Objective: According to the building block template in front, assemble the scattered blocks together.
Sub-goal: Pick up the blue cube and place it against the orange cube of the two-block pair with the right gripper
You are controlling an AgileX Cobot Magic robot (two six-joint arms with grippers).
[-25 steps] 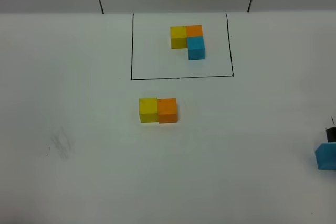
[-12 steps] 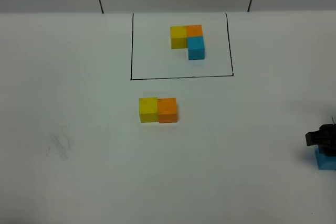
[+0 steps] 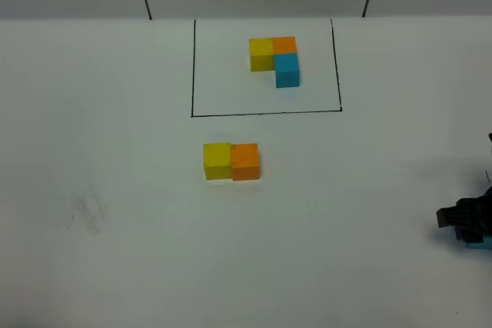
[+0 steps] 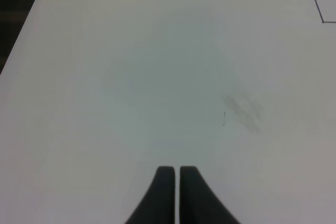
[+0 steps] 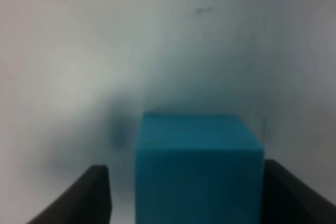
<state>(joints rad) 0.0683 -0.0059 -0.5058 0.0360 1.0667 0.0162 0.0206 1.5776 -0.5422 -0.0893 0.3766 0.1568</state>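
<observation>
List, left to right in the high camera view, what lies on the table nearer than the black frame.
grey smudge → yellow cube → orange cube → right gripper. The light blue cube sits under that gripper and overlaps it, so it is left unranked.

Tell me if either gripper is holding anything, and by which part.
Nothing is held. The right gripper straddles the light blue cube with jaws open, a gap showing beside one finger. The left gripper is shut and empty.
</observation>
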